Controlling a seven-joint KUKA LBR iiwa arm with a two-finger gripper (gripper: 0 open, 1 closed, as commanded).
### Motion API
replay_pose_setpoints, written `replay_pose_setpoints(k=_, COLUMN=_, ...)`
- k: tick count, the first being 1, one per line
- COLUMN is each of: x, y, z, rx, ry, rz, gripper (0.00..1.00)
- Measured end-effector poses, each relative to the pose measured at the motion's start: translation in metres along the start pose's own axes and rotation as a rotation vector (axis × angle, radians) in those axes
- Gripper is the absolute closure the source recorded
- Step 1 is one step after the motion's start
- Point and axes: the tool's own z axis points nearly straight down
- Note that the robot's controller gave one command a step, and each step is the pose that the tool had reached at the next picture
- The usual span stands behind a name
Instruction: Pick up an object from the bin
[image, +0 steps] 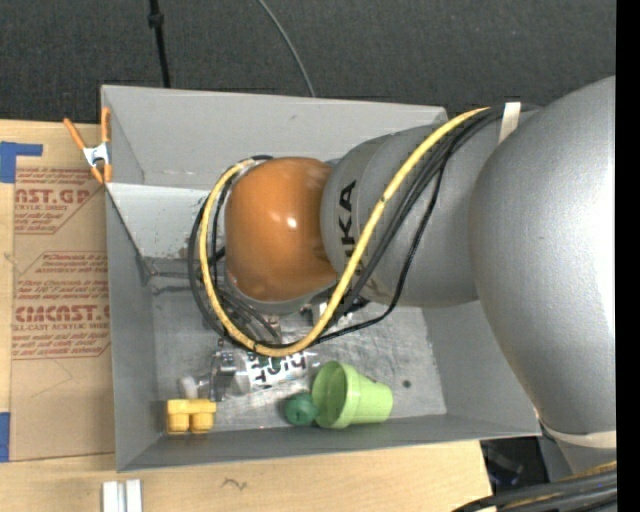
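While the arm (480, 220) reaches in from the right, its orange cover (272, 240) and looped yellow and black cables (215, 290) hang over the middle of the grey bin (130, 300). Below the cover, a white plate with black marks (275, 366) and some bright metal parts show low over the floor, left of centre. That metal is where the fingers (214, 378) seem to be. I cannot tell how far apart they stand, nor whether anything is between them.

The thing nearest to them is a small yellow block (190, 415) made of two rounded lumps. It lies on the floor by the near wall, toward the bin's left corner, just below the metal parts and apart from them.

To the right, near the same wall, a light green cup (355, 397) lies on its side with its mouth turned left. A small dark green ball (297, 410) sits against the cup's rim, between the cup and the yellow block.
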Motion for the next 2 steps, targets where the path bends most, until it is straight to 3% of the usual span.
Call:
replay_pose_setpoints(k=1, x=-0.002, y=-0.001, z=-0.005, rx=-0.002, ry=-0.008, rz=0.002, gripper=0.00)
replay_pose_setpoints(k=2, x=0.013, y=-0.046, z=0.053, rx=-0.001, ry=-0.011, rz=-0.108, gripper=0.00)
